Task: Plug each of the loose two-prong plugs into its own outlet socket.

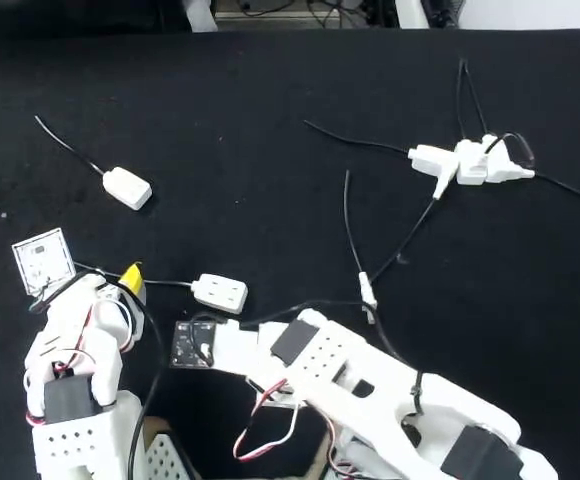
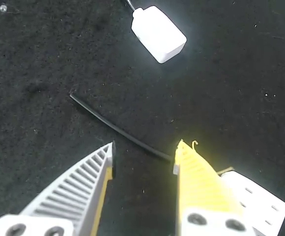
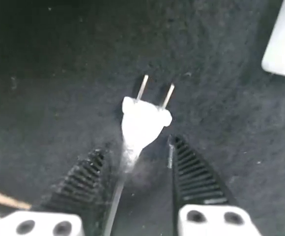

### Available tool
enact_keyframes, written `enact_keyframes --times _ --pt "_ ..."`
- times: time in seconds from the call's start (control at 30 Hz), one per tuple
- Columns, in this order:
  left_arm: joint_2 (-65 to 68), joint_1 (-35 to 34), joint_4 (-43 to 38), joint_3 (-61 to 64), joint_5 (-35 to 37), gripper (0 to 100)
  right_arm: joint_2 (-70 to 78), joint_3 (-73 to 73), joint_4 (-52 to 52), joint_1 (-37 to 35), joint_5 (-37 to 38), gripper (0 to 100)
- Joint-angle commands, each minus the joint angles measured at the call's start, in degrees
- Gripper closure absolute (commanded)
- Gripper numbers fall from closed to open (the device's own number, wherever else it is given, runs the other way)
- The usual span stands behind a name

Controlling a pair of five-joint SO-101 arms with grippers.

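Right wrist view: right claw (image 3: 136, 146) stood apart, plug (image 3: 143, 120) just ahead between its tips, prongs pointing away. Closing squarely on the body would keep prongs level. Left claw (image 2: 145, 144) gaped over a cable (image 2: 118, 130); socket (image 2: 255, 196) beside it.

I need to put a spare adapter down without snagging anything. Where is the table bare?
Bare table lies between the white block and the plug cluster, and at the right below that cluster. The near edge is crowded: the left arm, the right arm, the outlet socket and cords.
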Motion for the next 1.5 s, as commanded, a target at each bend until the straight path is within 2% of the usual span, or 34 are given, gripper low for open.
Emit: enact_keyframes --times 0.0,0.1,0.23,0.43,0.57,0.63,0.73,0.8,0.93,1.13,1.2,1.3,1.47 --pt "-0.4 0.5 0.4 -3.2 0.4 79 -0.6 -0.3 -2.7 -0.6 -0.3 84.4" --pt "-0.4 0.5 0.4 -3.2 0.4 79 -0.7 -0.9 -3.3 -0.6 -2.6 83.5" --pt "-0.4 0.5 0.4 -3.2 0.4 79 -0.9 -1.5 -2.9 -2.5 -5.7 77.6" --pt "-0.4 0.4 0.4 -3.3 0.4 79 -0.6 1.5 -4.1 -7.1 -4.7 79.7" --pt "-0.4 0.4 0.4 -3.3 0.4 79 -0.6 2.5 -5.2 -7.2 -4.7 79.9" --pt "-0.4 0.2 0.4 -3.3 0.4 79 -0.6 2.5 -5.5 -6.9 -4.7 83.9" --pt "-0.4 0.1 0.4 -3.4 0.4 79 -0.9 2.2 -7.1 -3.0 -4.6 99.5" --pt "-0.4 0.1 0.4 -3.4 0.4 79 -1.0 0.8 -7.3 1.9 -4.6 96.8" --pt "-0.4 0.0 0.4 -3.4 0.4 79 -1.0 -3.4 -7.1 10.5 -1.1 98.8" --pt "-0.4 0.4 0.4 -3.3 0.4 79 -1.0 -9.2 -7.2 18.8 0.2 98.8" --pt "-0.4 0.5 0.4 -3.3 0.4 79 -1.0 -10.6 -7.2 19.5 -0.3 98.8" --pt "-0.4 0.5 0.4 -3.5 0.4 79 -3.1 -11.3 -7.4 19.2 -5.8 98.8" --pt "-0.4 4.0 -1.3 -6.0 0.6 79 -13.8 -8.6 -7.7 12.3 -8.2 98.8"
